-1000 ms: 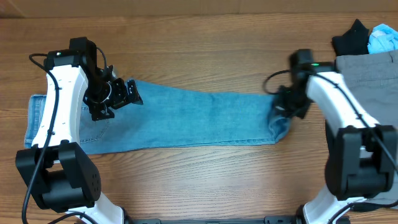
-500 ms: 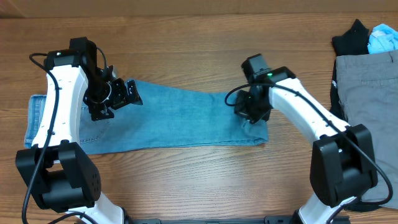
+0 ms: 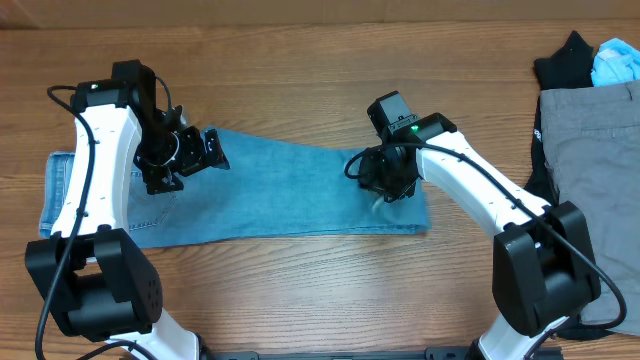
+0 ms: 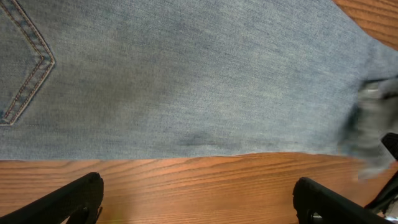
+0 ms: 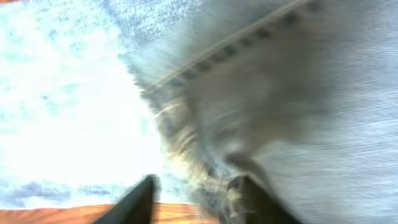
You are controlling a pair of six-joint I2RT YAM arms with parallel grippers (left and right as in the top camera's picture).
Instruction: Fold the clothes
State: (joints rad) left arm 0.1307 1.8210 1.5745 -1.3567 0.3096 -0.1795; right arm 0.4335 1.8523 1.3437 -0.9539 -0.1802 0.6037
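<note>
Across the bench [image 3: 300, 290], where the light blue jeans [image 3: 280, 190] lie flat, the frayed hem [image 5: 186, 155] being let go by the right pincer [image 3: 383, 190] should be left lying on them, with the left pincer [image 4: 198, 196], fingers apart, held clear.
</note>
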